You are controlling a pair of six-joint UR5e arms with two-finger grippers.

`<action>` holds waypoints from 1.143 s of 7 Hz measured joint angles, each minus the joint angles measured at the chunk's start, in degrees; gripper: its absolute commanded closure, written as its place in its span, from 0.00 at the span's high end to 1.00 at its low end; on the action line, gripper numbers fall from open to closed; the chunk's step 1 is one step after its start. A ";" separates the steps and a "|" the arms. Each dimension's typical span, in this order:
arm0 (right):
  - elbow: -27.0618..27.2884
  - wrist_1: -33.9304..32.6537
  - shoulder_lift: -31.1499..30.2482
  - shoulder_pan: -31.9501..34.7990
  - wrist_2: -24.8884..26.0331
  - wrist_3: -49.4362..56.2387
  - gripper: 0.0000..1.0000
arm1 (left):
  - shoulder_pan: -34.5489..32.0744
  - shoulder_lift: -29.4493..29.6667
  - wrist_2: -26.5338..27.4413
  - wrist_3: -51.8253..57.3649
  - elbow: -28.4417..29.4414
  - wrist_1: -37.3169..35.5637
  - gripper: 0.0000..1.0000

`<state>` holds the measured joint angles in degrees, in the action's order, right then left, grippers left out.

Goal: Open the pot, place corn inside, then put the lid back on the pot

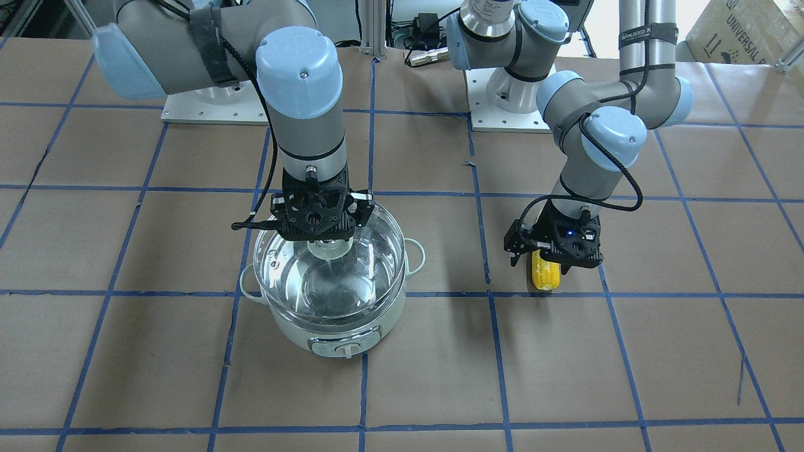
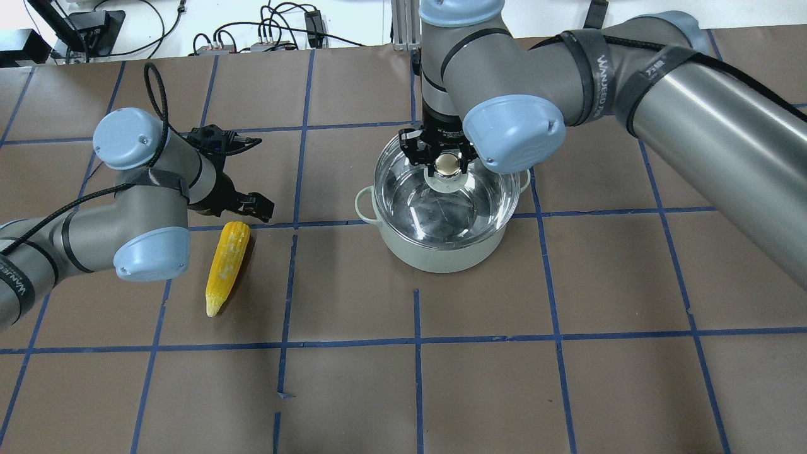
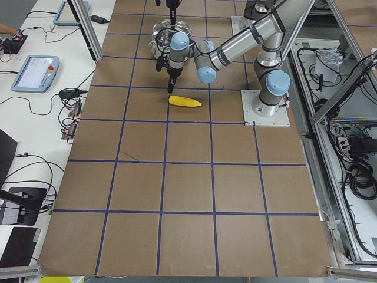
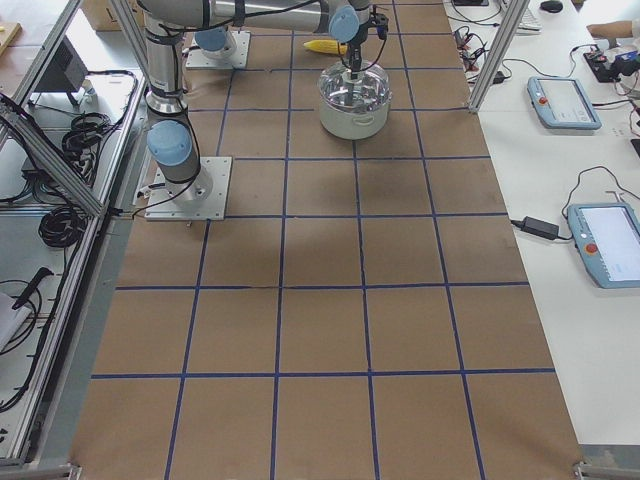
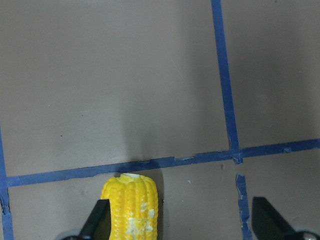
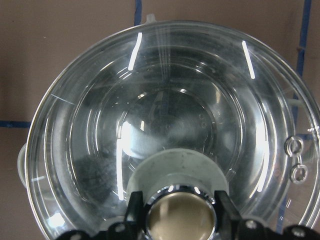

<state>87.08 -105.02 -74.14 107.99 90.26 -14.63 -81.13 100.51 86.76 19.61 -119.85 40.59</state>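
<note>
While I watch from the wrist feed, the right gripper (image 6: 180, 216) is clenched on the gold knob (image 2: 447, 164) of the lid (image 6: 175, 120), one finger (image 6: 134, 212) pressed to each side. The glass dome's rim lines up with the rim of the pot (image 1: 326, 344). I cannot tell whether the two edges touch or are a hair apart. The pot stands upright beside a crossing of blue tape lines (image 2: 567, 211), its loop handles (image 1: 416, 254) sticking out on either side.

On my left side, the left gripper (image 5: 181, 221) is released, its fingers spread wide and hanging over the thick end of the corn (image 2: 227, 265). That end lies between the fingers, crowded close to one of them with a broad gap to the other. It stops just short of a tape line, and the pale tip points away from the gripper. The corn lies flat on the table (image 2: 567, 391), well apart from the pot.

Between corn and pot I see only bare brown paper. Wide bare paper also runs on the far side of the pot. The right arm's forearm slants in above that ground in the overhead view. Both side views show many bare grid squares stretching down to the table's near end.
</note>
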 measured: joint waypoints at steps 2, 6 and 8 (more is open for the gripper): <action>-6.30 8.63 -0.65 -1.01 1.77 1.54 0.39 | 0.83 -0.28 -0.08 2.06 -0.28 -0.15 1.00; -16.85 20.14 -1.02 -14.03 1.49 11.74 0.33 | 2.99 -0.78 -0.14 5.79 -1.25 -0.59 1.00; -18.36 22.30 -1.19 -17.67 0.02 12.65 0.30 | 3.30 -0.69 -0.17 7.20 -3.25 -3.27 1.00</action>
<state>68.72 -82.72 -75.33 90.32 90.29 -1.99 -77.82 99.82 86.60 26.81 -123.10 37.32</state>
